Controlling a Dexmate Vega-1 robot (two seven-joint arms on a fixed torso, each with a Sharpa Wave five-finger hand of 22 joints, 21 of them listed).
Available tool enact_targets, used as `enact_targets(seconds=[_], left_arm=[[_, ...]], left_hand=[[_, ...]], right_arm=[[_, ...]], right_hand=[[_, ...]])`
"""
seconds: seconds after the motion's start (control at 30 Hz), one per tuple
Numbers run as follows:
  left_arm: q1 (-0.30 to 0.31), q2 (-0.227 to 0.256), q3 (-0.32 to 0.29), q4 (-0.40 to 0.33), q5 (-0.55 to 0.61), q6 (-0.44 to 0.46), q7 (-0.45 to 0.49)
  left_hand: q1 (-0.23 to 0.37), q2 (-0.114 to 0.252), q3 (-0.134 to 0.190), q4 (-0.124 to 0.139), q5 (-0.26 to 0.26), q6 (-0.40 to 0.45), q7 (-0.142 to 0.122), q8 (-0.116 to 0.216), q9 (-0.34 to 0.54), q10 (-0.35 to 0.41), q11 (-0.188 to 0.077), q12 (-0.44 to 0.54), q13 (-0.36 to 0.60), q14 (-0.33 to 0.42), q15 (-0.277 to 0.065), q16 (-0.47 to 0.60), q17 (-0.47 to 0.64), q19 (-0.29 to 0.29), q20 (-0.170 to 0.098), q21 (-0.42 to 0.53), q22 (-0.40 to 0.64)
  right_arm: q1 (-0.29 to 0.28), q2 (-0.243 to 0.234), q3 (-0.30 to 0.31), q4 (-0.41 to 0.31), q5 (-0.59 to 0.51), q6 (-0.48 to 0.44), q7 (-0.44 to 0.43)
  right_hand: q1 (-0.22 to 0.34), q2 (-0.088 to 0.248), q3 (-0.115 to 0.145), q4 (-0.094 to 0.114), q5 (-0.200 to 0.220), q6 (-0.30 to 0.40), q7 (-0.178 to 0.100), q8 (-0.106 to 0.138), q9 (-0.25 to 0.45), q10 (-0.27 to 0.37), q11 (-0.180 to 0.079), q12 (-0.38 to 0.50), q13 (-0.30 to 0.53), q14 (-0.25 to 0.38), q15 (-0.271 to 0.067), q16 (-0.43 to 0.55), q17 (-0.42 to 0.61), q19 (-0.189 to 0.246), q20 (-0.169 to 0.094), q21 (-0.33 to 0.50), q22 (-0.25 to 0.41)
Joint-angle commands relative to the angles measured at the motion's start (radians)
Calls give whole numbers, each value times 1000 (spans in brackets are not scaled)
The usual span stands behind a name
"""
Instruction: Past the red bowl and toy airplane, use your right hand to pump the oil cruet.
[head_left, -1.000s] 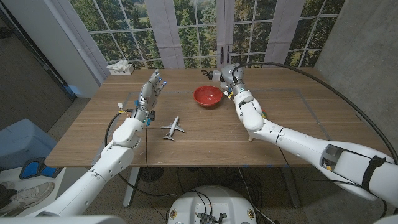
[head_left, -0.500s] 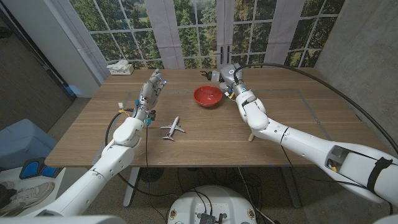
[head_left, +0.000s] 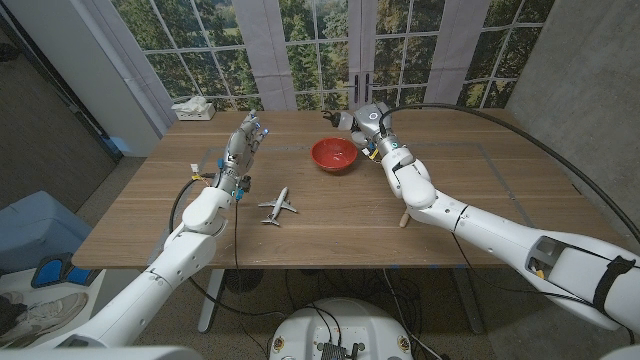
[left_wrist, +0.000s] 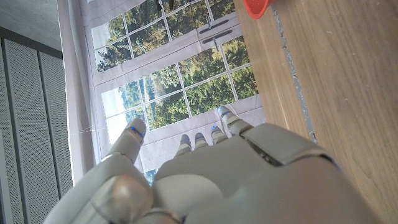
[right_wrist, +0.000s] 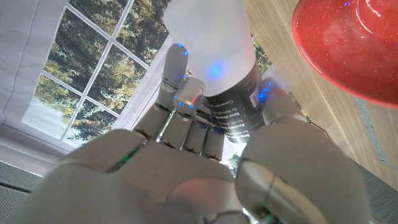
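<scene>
The red bowl (head_left: 335, 154) sits mid-table and the small white toy airplane (head_left: 278, 206) lies nearer me, to its left. Beyond the bowl, my right hand (head_left: 372, 122) is at the oil cruet (head_left: 338, 120). In the right wrist view the cruet (right_wrist: 214, 43) has a white body with a dark label. My right hand (right_wrist: 186, 174) wraps it, fingers (right_wrist: 177, 68) on one side and thumb on the other, with the bowl (right_wrist: 348, 43) close by. My left hand (head_left: 243, 145) is raised over the table's left part, fingers straight, holding nothing; it also shows in the left wrist view (left_wrist: 236, 180).
A tissue box (head_left: 192, 108) stands at the table's far left corner. The wooden table (head_left: 480, 190) has bare room to the right of my right arm and along its front edge. Tall windows and curtains stand behind the far edge.
My right hand has edged slightly further toward the far edge, still holding the cruet. The left hand, bowl and airplane have not moved.
</scene>
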Motion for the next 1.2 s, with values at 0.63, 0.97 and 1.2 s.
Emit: enact_targets(seconds=[0.63,0.97,1.2], left_arm=[[-8,-2,2,4,1,6,3],[-11,-1,2,5,1,8,0],[-8,3,1,-3,3,8,2]], left_hand=[[9,72,1,1,3,-7,-2,1,1,-29,-6,1,2,-62,-80,3,0,6,-23,-2,3],[9,70,0,-1,2,-7,-3,1,1,-30,-4,1,2,-62,-80,3,0,6,-22,-2,3],[9,69,-1,-1,2,-8,-4,1,1,-30,-5,1,2,-62,-81,3,0,6,-22,-2,3]], right_arm=[[-63,27,126,-33,285,61,-98],[-86,38,168,-60,404,54,-113],[-99,41,189,-91,470,36,-107]], right_hand=[[27,36,39,39,-57,-85,-51,-63,-62,-56,-36,-140,-73,-6,-50,-34,-6,24,-124,6,-81],[-2,-6,12,43,-47,-172,-67,-73,-92,-186,-41,-166,-118,-48,-50,-100,-33,33,-123,-20,-105],[-32,-31,-10,55,-33,-227,-73,-67,-116,-257,-43,-155,-163,-83,-50,-257,-133,48,-123,-44,-108]])
